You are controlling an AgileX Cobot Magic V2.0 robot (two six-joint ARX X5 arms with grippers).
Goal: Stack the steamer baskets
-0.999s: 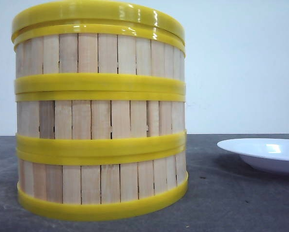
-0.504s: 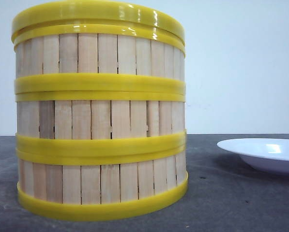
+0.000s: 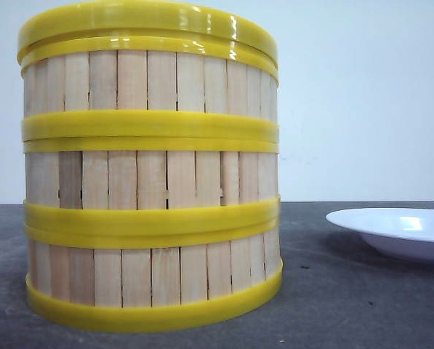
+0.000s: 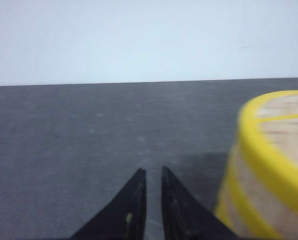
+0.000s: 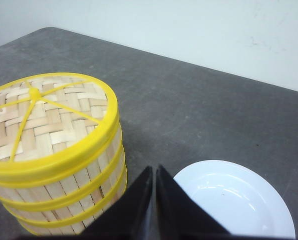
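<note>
Stack: three steamer baskets (image 3: 151, 182) under the lid (image 5: 44, 115).
Open room: bare table (image 3: 347, 305) at 3 o'clock.
Obstacle: white plate (image 3: 398, 229), apart.
Left gripper (image 4: 152, 175): together, empty.
Right gripper (image 5: 153, 172): together, empty.

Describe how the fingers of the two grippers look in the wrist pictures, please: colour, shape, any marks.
Only the fingers show. The left gripper has two black fingers that taper to sharp points, with small pale specks low on them. The right gripper has the same black, wedge-shaped, pointed fingers, plain and matte. No cables, labels or arm links are visible in any view.
</note>
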